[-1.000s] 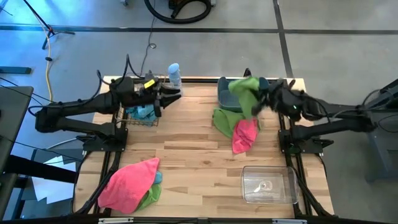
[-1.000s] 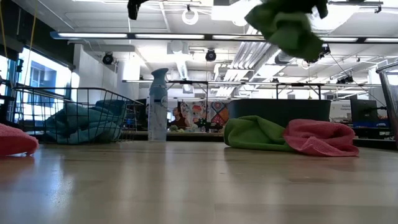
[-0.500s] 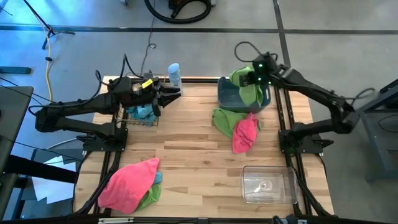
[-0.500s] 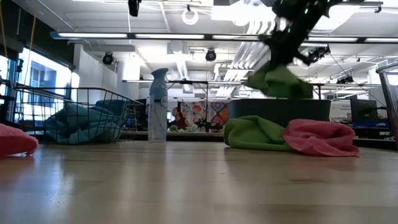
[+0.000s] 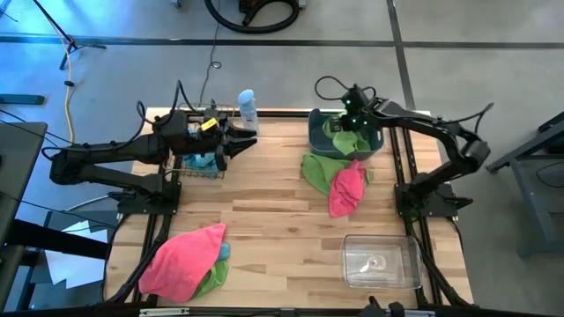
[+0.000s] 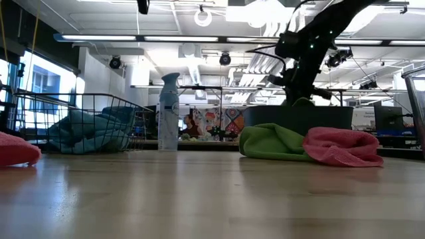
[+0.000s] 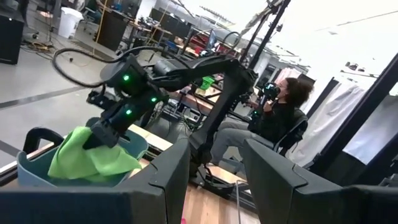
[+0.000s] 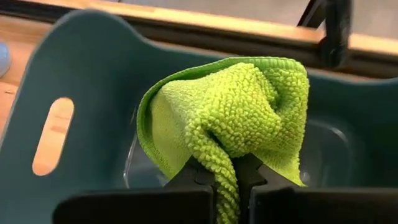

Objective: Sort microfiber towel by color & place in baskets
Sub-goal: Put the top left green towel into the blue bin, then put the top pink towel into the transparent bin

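Observation:
My right gripper (image 5: 351, 119) is over the slate-blue tub (image 5: 315, 132) at the table's far right and is shut on a lime green towel (image 8: 236, 112). In the low view the towel's top (image 6: 303, 103) just shows above the tub's rim. A second green towel (image 5: 317, 169) and a pink one (image 5: 346, 189) lie on the table in front of the tub. More pink, green and blue cloths are piled near the left corner (image 5: 181, 260). Blue towels (image 5: 204, 160) lie in the black wire basket. My left gripper (image 7: 214, 155) hovers open beside that basket. My right gripper pinches a bunched fold of the green towel (image 8: 227, 180) between its two fingers, coming from above and pointing down into the tub. The rest of the towel bulges out beyond the fingertips inside the tub's walls. I cannot tell whether it touches the tub's floor.
A pale blue spray bottle (image 5: 248, 106) stands at the far edge next to the wire basket. The clear bin (image 5: 381, 261) sits near the right front corner. Bare wood lies in the table's middle. A person sits in the room beyond (image 7: 283, 109).
My right gripper has come down from high above the tub into it. The green towel, which hung high above the table, now sits within the tub's walls. The gripper has stayed shut on it.

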